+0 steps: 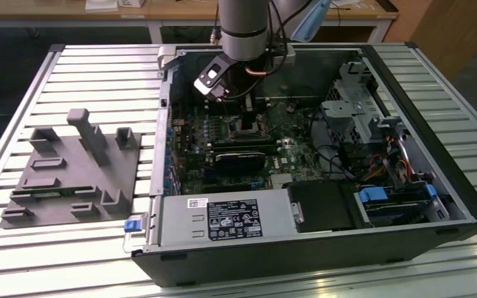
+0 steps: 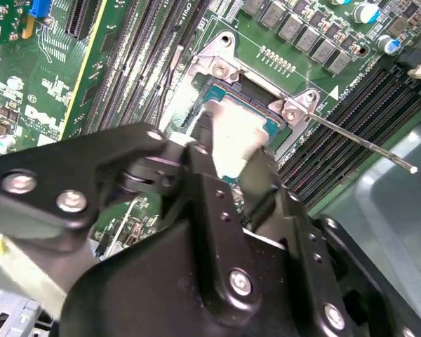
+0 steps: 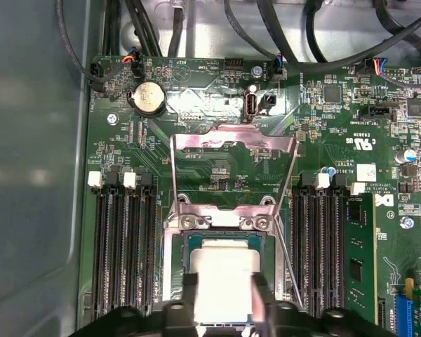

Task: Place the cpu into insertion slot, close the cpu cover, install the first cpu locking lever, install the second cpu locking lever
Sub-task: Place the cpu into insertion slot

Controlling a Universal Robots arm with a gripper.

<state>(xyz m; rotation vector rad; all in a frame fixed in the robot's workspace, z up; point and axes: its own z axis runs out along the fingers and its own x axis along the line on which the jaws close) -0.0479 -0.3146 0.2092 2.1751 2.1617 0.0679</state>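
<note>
My gripper (image 3: 225, 298) closing on chip (image 3: 224, 270), fingers (image 2: 205, 165) not yet pinching opposite edges. Chip squarely over socket (image 3: 194, 244); seated or not, I can't tell. Cover (image 3: 228, 137) stands open beyond socket. Lever (image 2: 358, 140) sticks out unlatched. Memory slots (image 3: 126, 246) flank both sides.

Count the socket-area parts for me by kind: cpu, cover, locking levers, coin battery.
cpu: 1
cpu cover: 1, flipped open
locking levers: 2
coin battery: 1
Total: 5
</note>
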